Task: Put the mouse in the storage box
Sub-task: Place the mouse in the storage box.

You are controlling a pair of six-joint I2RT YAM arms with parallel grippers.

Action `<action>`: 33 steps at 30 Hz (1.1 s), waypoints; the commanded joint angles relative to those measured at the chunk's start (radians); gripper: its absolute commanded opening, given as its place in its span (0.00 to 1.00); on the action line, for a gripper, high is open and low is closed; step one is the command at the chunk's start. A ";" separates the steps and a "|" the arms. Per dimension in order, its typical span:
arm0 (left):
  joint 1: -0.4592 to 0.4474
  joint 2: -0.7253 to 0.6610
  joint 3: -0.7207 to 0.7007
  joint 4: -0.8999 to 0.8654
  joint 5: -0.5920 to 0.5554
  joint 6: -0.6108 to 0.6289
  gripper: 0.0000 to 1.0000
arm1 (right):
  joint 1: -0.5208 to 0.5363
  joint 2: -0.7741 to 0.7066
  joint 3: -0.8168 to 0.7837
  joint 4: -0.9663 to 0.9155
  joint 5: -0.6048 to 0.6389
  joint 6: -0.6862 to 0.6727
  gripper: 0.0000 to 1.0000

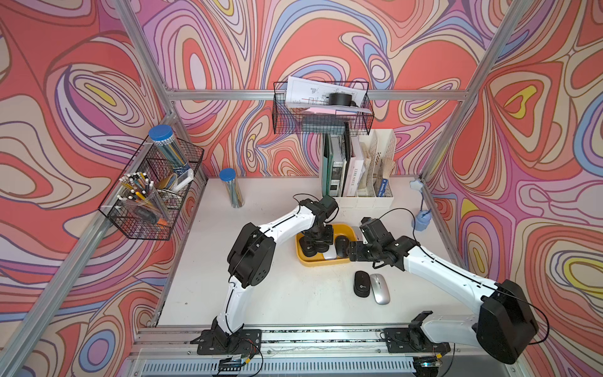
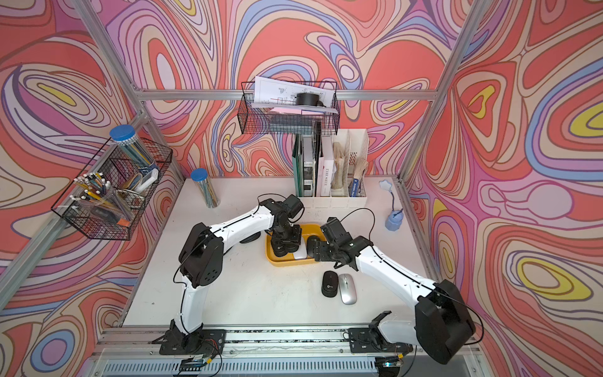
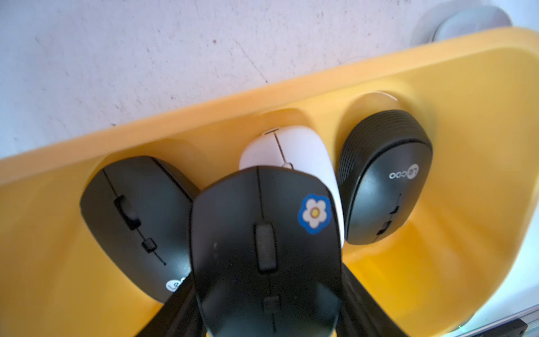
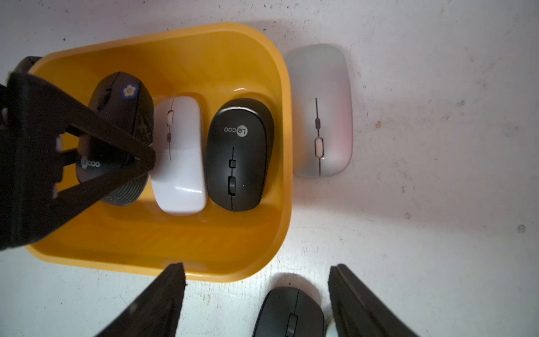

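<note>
Aluminium front rail (image 1: 326,336) carries both arm bases. Flat black mouse (image 1: 361,284) and silver mouse (image 1: 380,289) lie side by side on white bench (image 1: 277,293). Right gripper (image 4: 258,268) is spread wide and empty at front right corner of yellow-orange plastic storage box (image 4: 284,175). Left gripper (image 1: 316,249) is clamped on black flower-sticker mouse (image 3: 265,251) over box's left end, crowding other mice (image 4: 237,157). Lower it level onto bare floor, then release; looks a tight fit. White file organizer (image 1: 365,196) sits at back edge.

My left gripper (image 1: 316,243) holds a mouse (image 3: 233,248) above three others (image 4: 178,154) lined up in the storage box (image 4: 285,175); two more (image 1: 360,284) lie in front.
</note>
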 commanded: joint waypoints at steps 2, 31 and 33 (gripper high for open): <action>0.014 0.040 0.000 0.014 0.007 0.022 0.52 | -0.006 0.006 -0.017 -0.003 0.020 0.012 0.80; 0.049 0.041 0.043 -0.030 -0.011 0.068 0.74 | -0.006 0.005 -0.033 0.027 -0.035 0.030 0.83; 0.049 0.026 0.036 -0.023 -0.007 0.071 0.74 | -0.006 0.005 -0.030 0.023 -0.035 0.029 0.83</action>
